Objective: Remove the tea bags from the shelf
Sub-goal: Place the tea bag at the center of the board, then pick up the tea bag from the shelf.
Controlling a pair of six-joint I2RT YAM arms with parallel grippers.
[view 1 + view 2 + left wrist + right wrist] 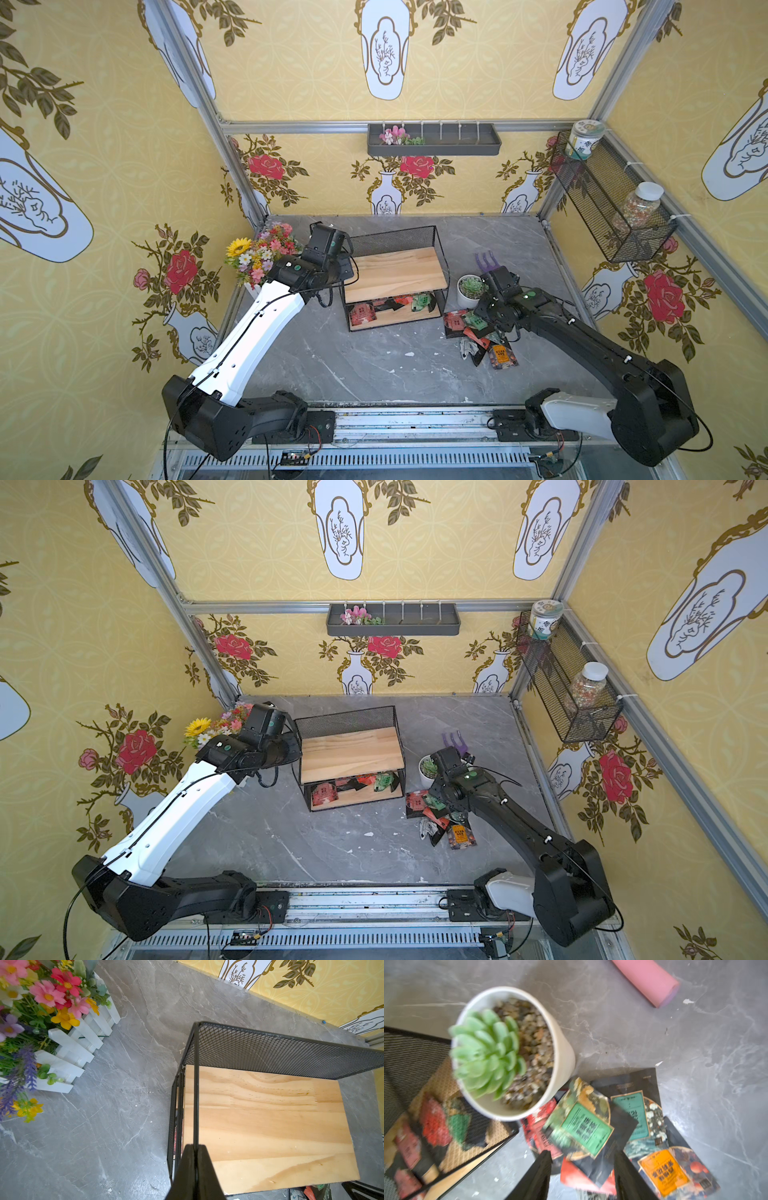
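The shelf [395,270] is standing upright on the desk [332,365], long axis running side to side. The tea bags [478,336] are lying on its lower board and heaped alongside, labels unreadable. The left tool [194,1147] is pinching its top wire; the right tool [583,1154] is gaping wide.

The shelf [395,270] has a lower tier reachable only from the front, across open table [353,365]; mesh [392,243] closes its back and ends, and the upper board [270,1122] roofs it. A potted succulent [471,291] and a pile of tea bags [465,324] crowd the tabletop beside its right end.
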